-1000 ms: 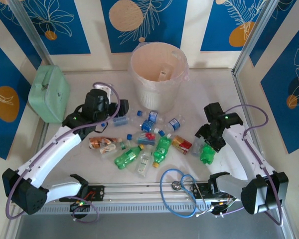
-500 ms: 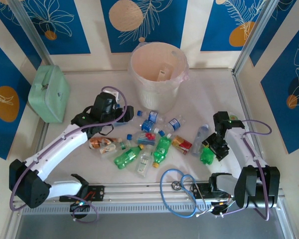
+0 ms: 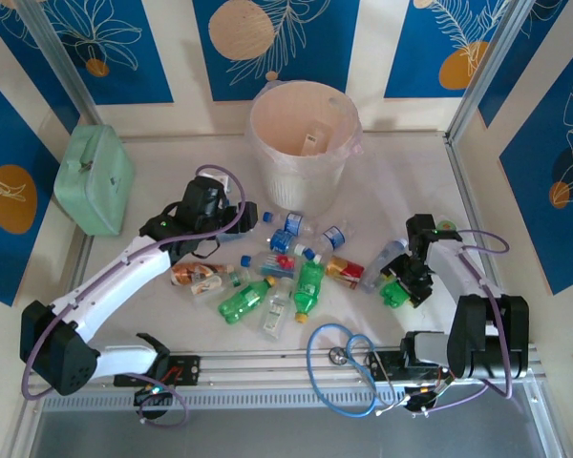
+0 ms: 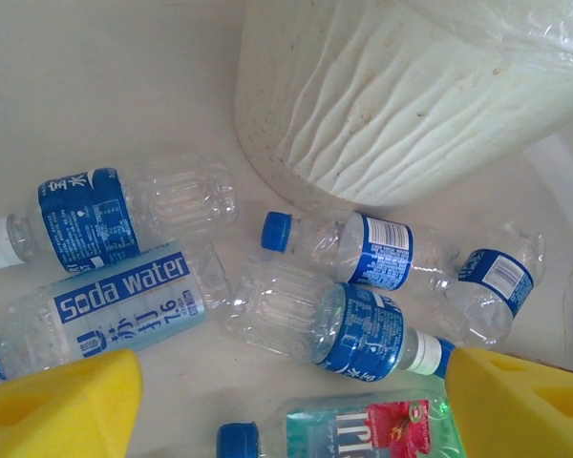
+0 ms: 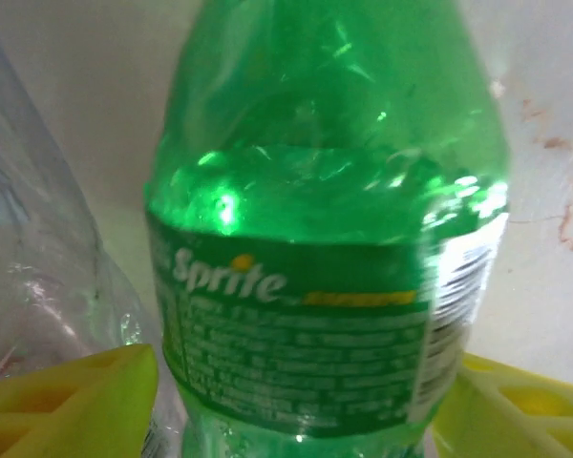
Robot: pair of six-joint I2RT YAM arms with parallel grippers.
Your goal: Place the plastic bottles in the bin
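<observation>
The bin [image 3: 301, 134], a pale ribbed bucket with a plastic liner, stands at the back centre; its wall [image 4: 392, 105] rises just beyond the left gripper. Several plastic bottles [image 3: 286, 277] lie scattered in front of it. My left gripper [image 3: 243, 218] hovers open over the pile's left end. Between its yellow fingers [image 4: 62, 405] lie a clear blue-label bottle [image 4: 339, 324] and a flower-label bottle [image 4: 363, 429]. My right gripper [image 3: 402, 283] is low at the right. It stands open astride a green Sprite bottle [image 5: 325, 239] [image 3: 392, 292] lying on the table, its fingers [image 5: 72, 401] close to both sides.
A mint-green case [image 3: 95, 179] sits at the far left. A clear bottle [image 3: 382, 262] lies right beside the Sprite bottle. A blue looped cable [image 3: 342, 358] rests on the front rail. A metal frame post [image 3: 468, 205] borders the right side.
The left gripper has swung right, toward the bottles by the bin, and its jaws have narrowed. The right wrist has dropped and pulled nearer, onto the green bottle, which shifted slightly.
</observation>
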